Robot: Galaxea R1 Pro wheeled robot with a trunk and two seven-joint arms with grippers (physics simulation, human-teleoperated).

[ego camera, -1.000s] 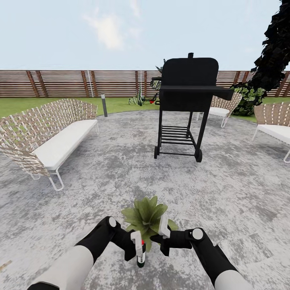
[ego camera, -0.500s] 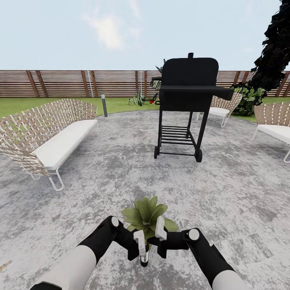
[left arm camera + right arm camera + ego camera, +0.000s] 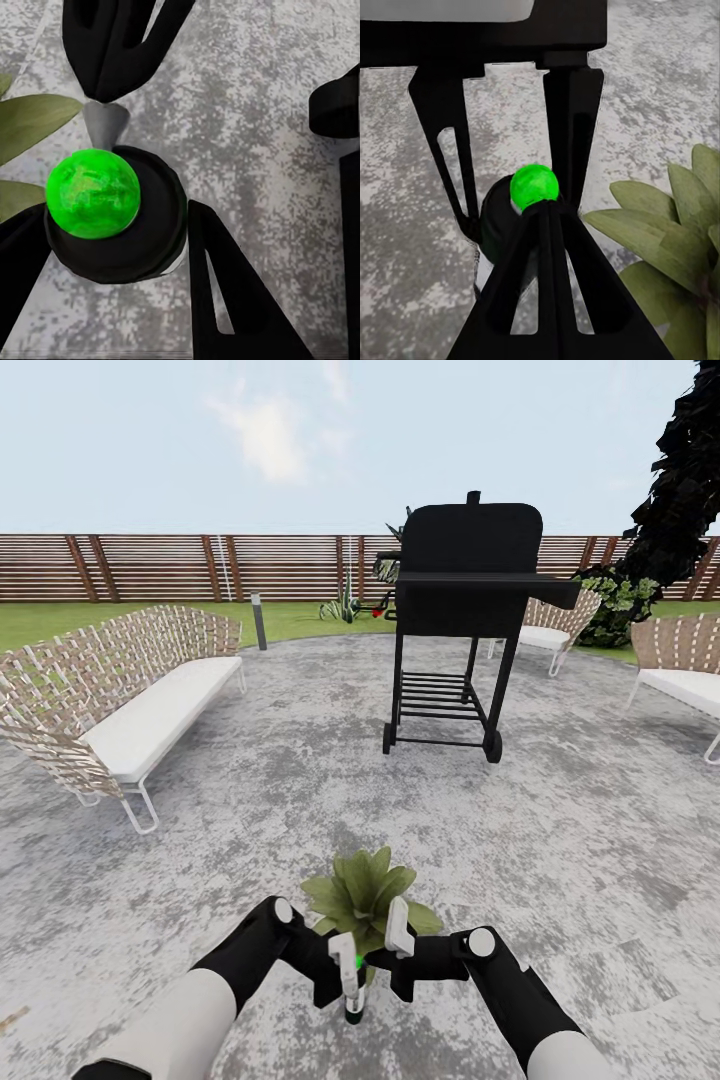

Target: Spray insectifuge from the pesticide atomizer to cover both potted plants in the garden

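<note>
Grey mottled paving, grill, wicker sofa. L fingers grip atomizer; R fingers: can't tell.

The paving is grey with white speckles. The grill is all black. The wicker sofa is tan and white with a white cushion. The fence is brown wood. The potted plant has green leaves. The pesticide atomizer is dark with a bright green ball on top.
</note>
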